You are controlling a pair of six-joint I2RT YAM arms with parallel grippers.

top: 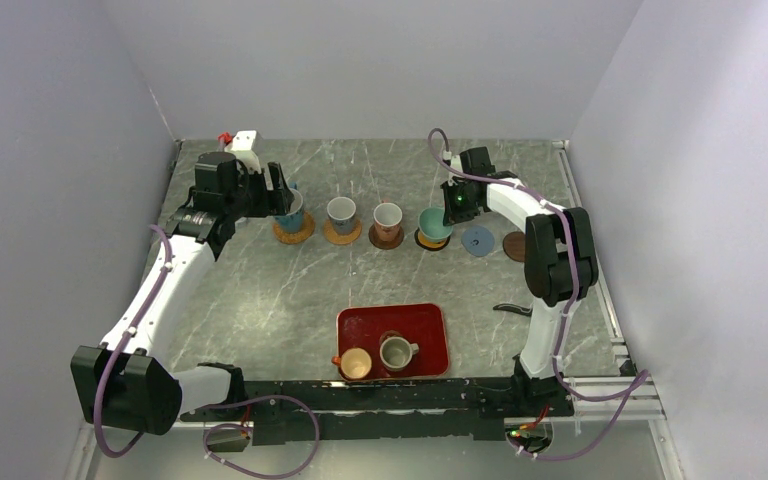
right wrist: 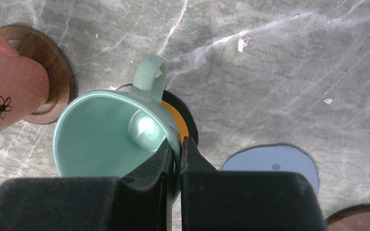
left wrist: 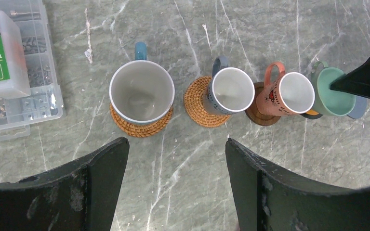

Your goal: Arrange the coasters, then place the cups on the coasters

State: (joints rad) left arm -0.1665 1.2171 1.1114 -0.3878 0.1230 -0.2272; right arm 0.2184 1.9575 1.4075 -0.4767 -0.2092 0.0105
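The red tray (top: 360, 318) lies well behind both grippers, near the arm bases. It holds the orange cup (top: 356, 364) and the grey-olive cup (top: 395, 353), neither yet on a coaster. The large blue cup (left wrist: 141, 91) sits on a woven tan coaster (left wrist: 139, 126) just ahead of the left gripper (left wrist: 176, 144), whose jaws stand wide apart and hold nothing. The right gripper (right wrist: 176, 147) is clamped on the teal cup (right wrist: 106, 134), one finger inside the rim and one outside, roughly a quarter turn from the handle. That cup is over the black coaster with orange ring (right wrist: 180, 118); I cannot tell whether its base touches. The cups look like glazed ceramic: stiff, smooth, probably slippery and easy to chip, yet light enough for a rim pinch. The same hold likely suits the tray cups. The blue-grey coaster (right wrist: 274, 166) lies bare just right of the right gripper's fingers, and a dark brown coaster (top: 515, 246) lies bare beyond it.
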